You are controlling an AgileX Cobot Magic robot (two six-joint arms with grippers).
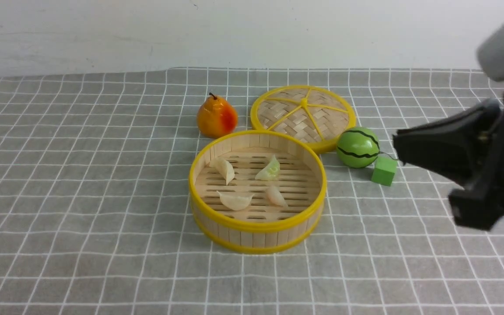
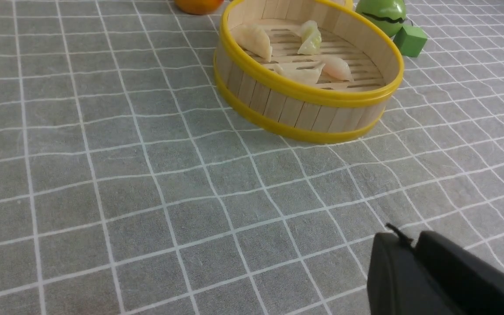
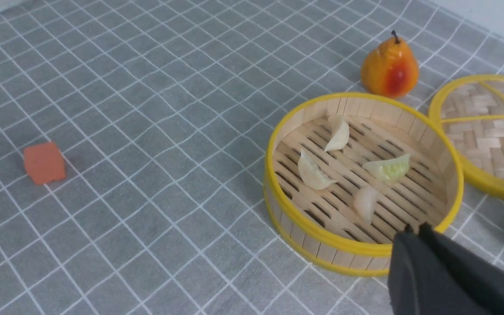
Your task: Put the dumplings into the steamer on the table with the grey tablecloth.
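The steamer [image 1: 256, 228], a round bamboo basket with yellow rims, stands mid-table on the grey tablecloth [image 1: 81, 175]. Several dumplings lie on its slatted floor: off-white ones [image 1: 225, 169] [image 1: 234, 201] [image 1: 275, 195] and a pale green one [image 1: 269, 169]. They also show in the right wrist view, the green dumpling [image 3: 387, 168] among them. My right gripper [image 1: 396, 142] hangs shut and empty to the right of the steamer, above the cloth; its tips [image 3: 416, 229] are well clear of the basket's rim. My left gripper [image 2: 403, 238] is shut with nothing in it, over bare cloth well short of the steamer [image 2: 309, 92].
An orange-red pear [image 1: 216, 117] and the flat woven lid [image 1: 303, 114] sit behind the steamer. A green watermelon ball [image 1: 358, 147] and a green cube [image 1: 384, 170] lie to the right of the steamer. An orange block [image 3: 44, 162] lies far out on the cloth.
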